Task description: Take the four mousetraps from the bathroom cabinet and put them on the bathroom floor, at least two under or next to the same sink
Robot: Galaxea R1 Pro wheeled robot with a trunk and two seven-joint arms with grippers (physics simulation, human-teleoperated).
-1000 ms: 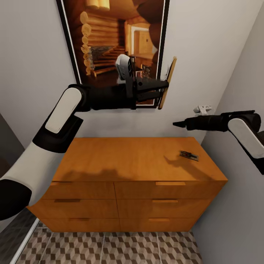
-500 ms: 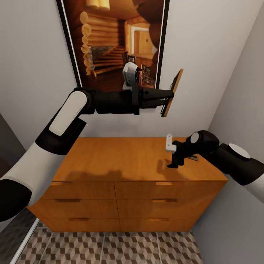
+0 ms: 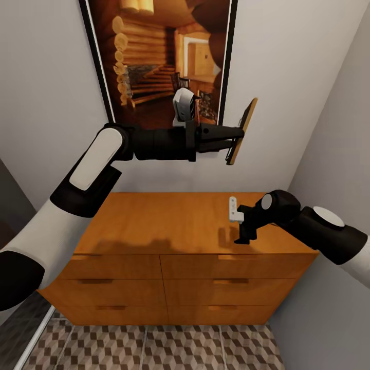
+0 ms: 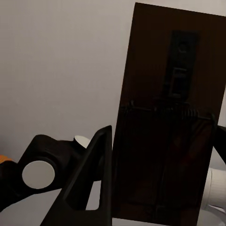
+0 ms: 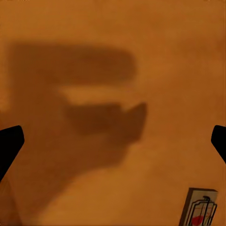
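My left gripper is held high in front of the wall, shut on a mousetrap, a thin wooden slab seen edge-on. In the left wrist view this mousetrap is a dark slab with a spring and metal bar, clamped in the left gripper. My right gripper points down just above the right part of the orange-brown cabinet. In the right wrist view the right gripper stands open over the bare cabinet top, with another mousetrap lying off to one side.
A framed log-cabin picture hangs on the wall behind the cabinet. A grey wall closes in tight on the right. Cube-patterned bathroom floor shows in front of the drawers, with darker tiles at the lower left.
My right arm swung from stretched out near the wall to pointing down over the cabinet top, then shifted slightly left. The left gripper moved a little right with its mousetrap.
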